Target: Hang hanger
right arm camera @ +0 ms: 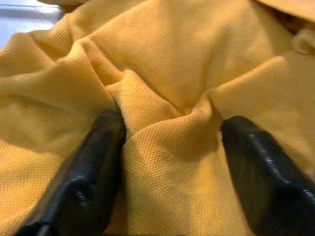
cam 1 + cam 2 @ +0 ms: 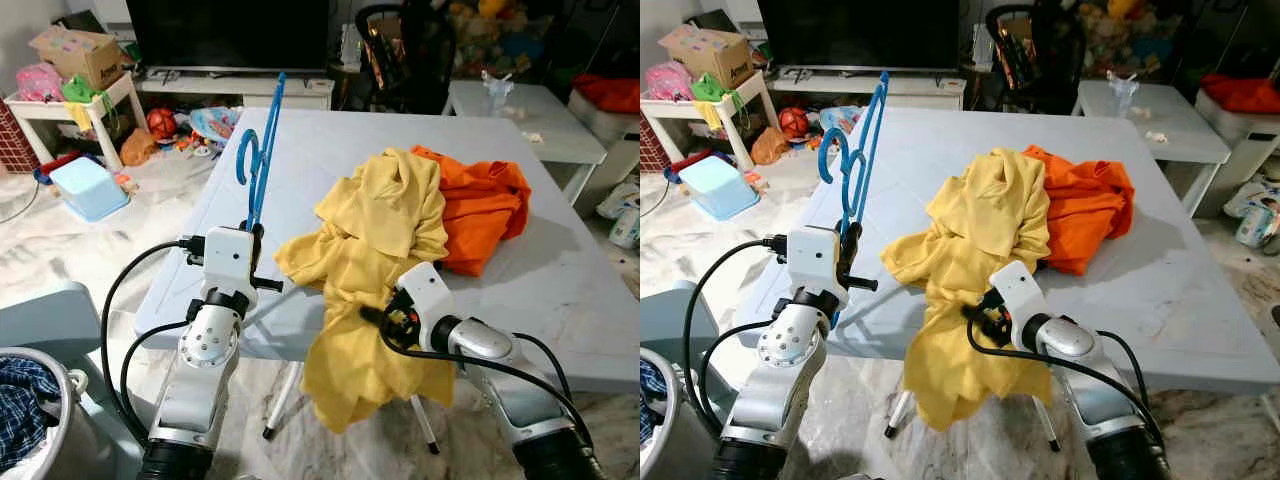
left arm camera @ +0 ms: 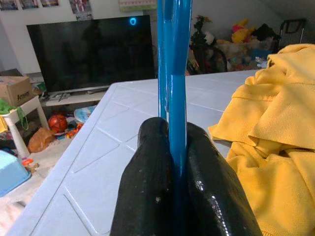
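Readable text: one item
Cardboard box [image 3: 15, 90] beside the TV shows partial dark print, looks like "Amway"; nothing else legible anywhere.

Silver arms w/ white wrist boxes, looping black cables; left gripper [image 3: 174, 162] & right gripper [image 1: 172, 142] fingers glossy black.

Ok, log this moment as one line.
left gripper: shut on blue hanger, upright | right gripper: shut on yellow shirt | table

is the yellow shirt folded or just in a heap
In a heap: the crumpled yellow knit shirt lies bunched on the pale blue plastic table, one end hanging over the near edge.
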Motion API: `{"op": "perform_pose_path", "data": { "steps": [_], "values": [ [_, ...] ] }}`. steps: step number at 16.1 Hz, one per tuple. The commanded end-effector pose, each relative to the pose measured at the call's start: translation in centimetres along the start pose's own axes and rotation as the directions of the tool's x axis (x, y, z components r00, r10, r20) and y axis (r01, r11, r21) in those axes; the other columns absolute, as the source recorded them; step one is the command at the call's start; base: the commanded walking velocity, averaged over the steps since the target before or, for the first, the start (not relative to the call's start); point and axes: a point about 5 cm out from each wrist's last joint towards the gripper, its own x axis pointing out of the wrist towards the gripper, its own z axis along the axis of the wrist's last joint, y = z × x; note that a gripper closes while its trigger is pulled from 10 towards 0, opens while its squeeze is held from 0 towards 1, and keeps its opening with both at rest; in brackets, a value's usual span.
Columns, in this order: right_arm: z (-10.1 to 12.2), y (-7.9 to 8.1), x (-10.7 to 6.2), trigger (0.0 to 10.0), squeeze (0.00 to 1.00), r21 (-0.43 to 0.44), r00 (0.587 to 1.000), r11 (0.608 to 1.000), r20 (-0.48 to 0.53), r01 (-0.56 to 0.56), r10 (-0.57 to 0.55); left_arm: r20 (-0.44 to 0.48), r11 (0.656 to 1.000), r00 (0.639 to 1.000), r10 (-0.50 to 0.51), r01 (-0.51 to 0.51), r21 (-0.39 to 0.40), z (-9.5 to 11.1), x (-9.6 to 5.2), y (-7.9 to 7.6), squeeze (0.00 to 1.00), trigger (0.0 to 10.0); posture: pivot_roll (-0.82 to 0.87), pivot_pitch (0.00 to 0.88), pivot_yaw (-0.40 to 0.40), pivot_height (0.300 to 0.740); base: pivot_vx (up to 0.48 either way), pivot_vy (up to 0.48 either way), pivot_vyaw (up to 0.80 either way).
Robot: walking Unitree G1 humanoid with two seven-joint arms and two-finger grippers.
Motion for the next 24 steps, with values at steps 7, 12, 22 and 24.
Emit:
{"op": "perform_pose_path", "data": {
  "steps": [7,12,22,24],
  "values": [
    [-0.9,-2.2,0.4,0.0,0.0,0.104,0.985,0.979,-0.029,0.174,-0.172,0.013,1.0,1.0,-0.004,0.004,-0.001,0.3,0.1,-0.2,0.0,10.0,-0.09,0.0,0.0,0.74,0.0,0.0,0.0],
    [-0.2,-3.1,0.5,0.0,0.0,0.205,0.973,0.953,0.004,0.224,-0.23,0.017,1.0,1.0,-0.01,0.01,-0.021,0.4,0.0,0.1,0.0,10.0,-0.08,0.0,-0.009,0.74,0.0,0.0,0.0],
    [2.1,-3.1,2.0,0.0,0.0,0.234,0.975,0.955,0.079,0.185,-0.208,0.005,0.999,1.0,0.016,-0.016,-0.035,0.2,-0.2,0.0,0.0,10.0,-0.07,0.0,-0.029,0.74,0.0,0.0,0.0],
    [6.2,-3.8,3.6,0.0,0.0,0.22,0.967,0.965,0.174,0.145,-0.185,0.004,0.999,1.0,0.029,-0.029,-0.032,0.1,-0.2,0.0,0.0,10.0,-0.07,0.0,-0.038,0.74,0.0,0.0,0.0]
  ]
}}
